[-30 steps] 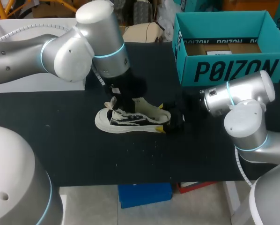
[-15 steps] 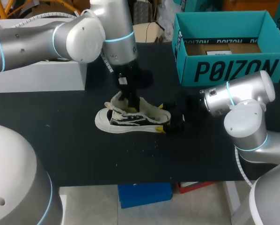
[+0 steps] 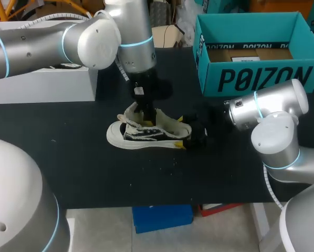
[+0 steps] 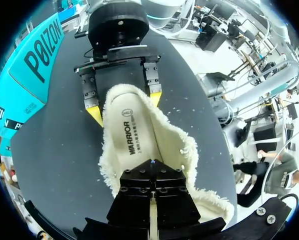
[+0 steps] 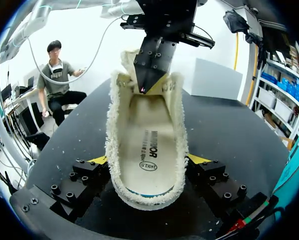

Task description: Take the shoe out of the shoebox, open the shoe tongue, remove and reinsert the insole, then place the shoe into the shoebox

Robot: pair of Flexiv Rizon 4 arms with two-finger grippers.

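Note:
A black-and-white sneaker [image 3: 141, 137] with cream fleece lining lies on the black table, toe to the left. My right gripper [image 3: 191, 134] holds it at the heel. In the right wrist view its yellow fingertips [image 5: 97, 160] press the shoe [image 5: 147, 190] from both sides. My left gripper [image 3: 145, 113] comes down from above, shut, its tip inside the shoe's mouth just behind the raised tongue [image 5: 127, 60]. The printed insole [image 4: 132, 135] lies flat inside the shoe. The teal shoebox [image 3: 262, 79] stands open at the back right.
A white box [image 3: 41, 86] sits at the table's back left, under my left arm. The bare black tabletop [image 3: 83, 173] stretches in front of and to the left of the shoe. The shoebox's wall [image 4: 29, 65] rises close behind my right gripper.
My left arm swung back and to the right over the first half second, bringing its gripper over the shoe's mouth; the tongue stands more spread. Right arm and shoe stayed put.

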